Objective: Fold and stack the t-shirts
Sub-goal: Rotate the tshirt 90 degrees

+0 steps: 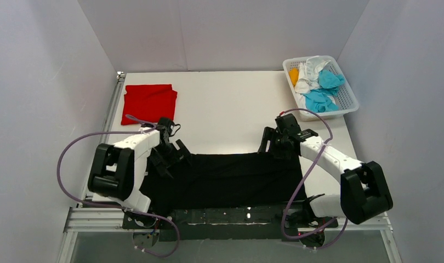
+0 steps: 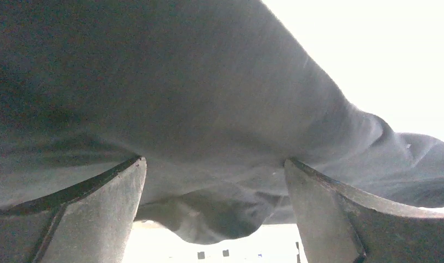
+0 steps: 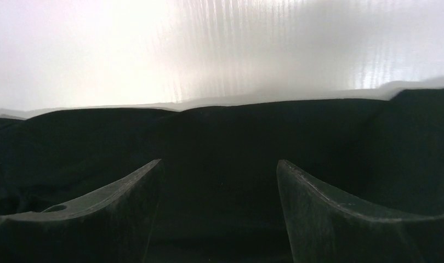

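A large black t-shirt (image 1: 225,178) lies spread across the near half of the table, its far edge straight. My left gripper (image 1: 173,155) stands open over the shirt's far left corner; in the left wrist view black cloth (image 2: 209,109) fills the frame and bulges between the spread fingers (image 2: 94,219). My right gripper (image 1: 274,147) stands open at the far right corner, its fingers (image 3: 329,213) wide apart over the black cloth (image 3: 220,142). A folded red t-shirt (image 1: 149,102) lies at the far left of the table.
A white lattice basket (image 1: 348,98) at the far right holds cyan, white and orange cloth. Grey walls close in the table on three sides. The metal frame (image 1: 225,216) with both arm bases runs along the near edge.
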